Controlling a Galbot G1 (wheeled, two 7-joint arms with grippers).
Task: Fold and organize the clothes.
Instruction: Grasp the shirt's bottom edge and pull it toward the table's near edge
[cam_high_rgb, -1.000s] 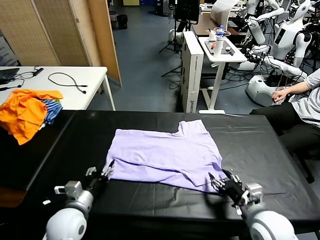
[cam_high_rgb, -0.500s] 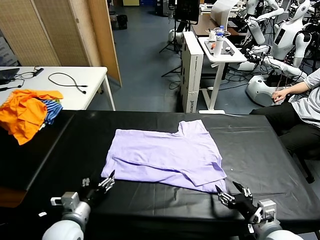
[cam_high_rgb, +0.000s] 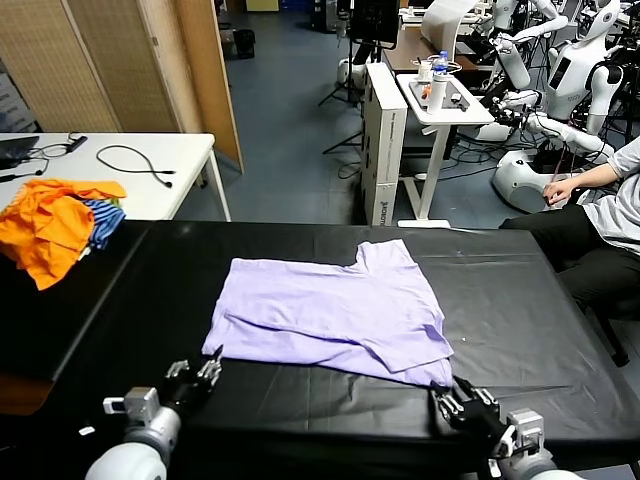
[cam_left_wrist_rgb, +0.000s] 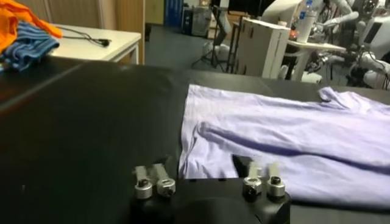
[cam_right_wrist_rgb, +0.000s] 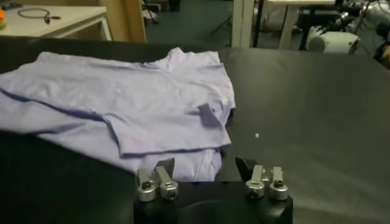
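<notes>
lilac t-shirt (cam_high_rgb: 330, 315) lies folded on the black table (cam_high_rgb: 520, 310); left end effector (cam_high_rgb: 203, 372) and right end effector (cam_high_rgb: 462, 402) both open, empty, at its near edge.

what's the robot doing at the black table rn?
Folding laundry. A pale lilac short-sleeved cotton T-shirt lies partly folded on the black-covered table. Both grippers sit at its near edge with jaws open and holding nothing: the left gripper off the shirt's near left corner, the right gripper off its near right corner. An orange and blue-striped garment pile sits untouched at the far left.
</notes>
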